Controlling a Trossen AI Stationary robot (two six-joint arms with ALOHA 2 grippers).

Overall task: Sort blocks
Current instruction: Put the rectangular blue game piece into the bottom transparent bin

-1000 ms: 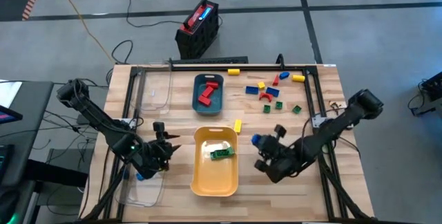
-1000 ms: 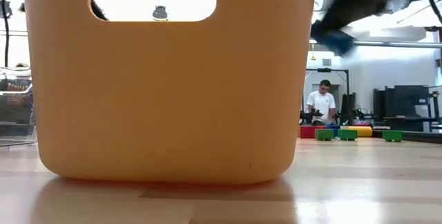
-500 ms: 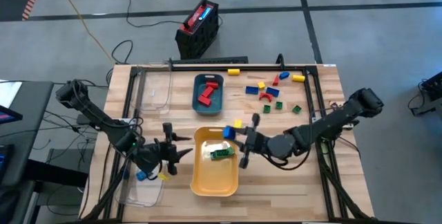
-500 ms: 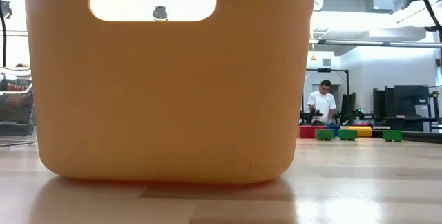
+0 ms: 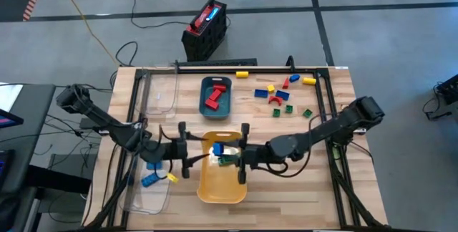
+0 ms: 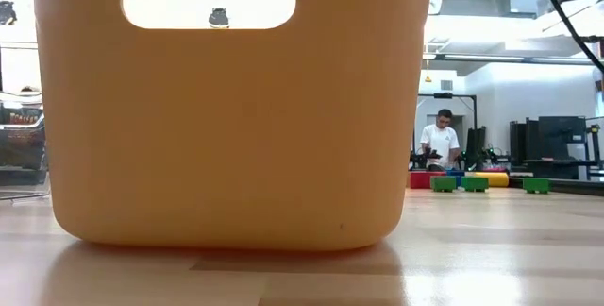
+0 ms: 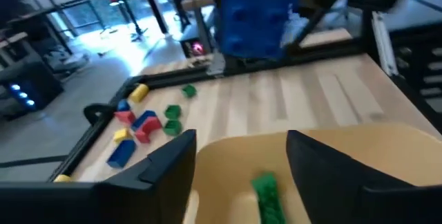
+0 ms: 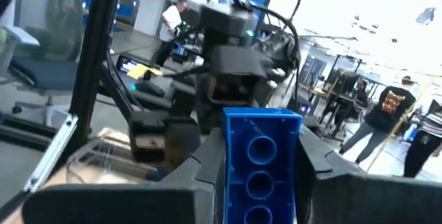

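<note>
From above, the wooden tabletop (image 5: 329,189) carries a yellow tray (image 5: 223,182) near the front middle, a teal tray (image 5: 216,96) beyond it holding red blocks (image 5: 215,97), and a clear tray (image 5: 147,192) at the near left with two blue blocks (image 5: 149,181) and a yellow block (image 5: 172,177) in it. Loose blocks (image 5: 280,97) in mixed colours lie scattered at the far right, well apart from the trays, with bare wood around them. The right tool (image 5: 242,157) hangs over the yellow tray, gripping a blue brick (image 5: 217,148); the left tool (image 5: 187,153) hovers at that tray's left edge, its fingers spread and empty.

At tabletop height, the yellow tray's wall (image 6: 231,127) fills most of the picture, hiding both tools; green blocks (image 6: 475,183) sit far off at right, and a person (image 6: 439,142) stands in the room behind.

The left wrist view shows a green block (image 7: 266,191) inside the yellow tray (image 7: 331,148), between its open fingers (image 7: 173,165), and the blue brick (image 7: 257,13) held above.

The right wrist view shows the blue brick (image 8: 259,162) close up, its hollow underside showing, clamped between its fingers (image 8: 200,172), with the left arm opposite.
</note>
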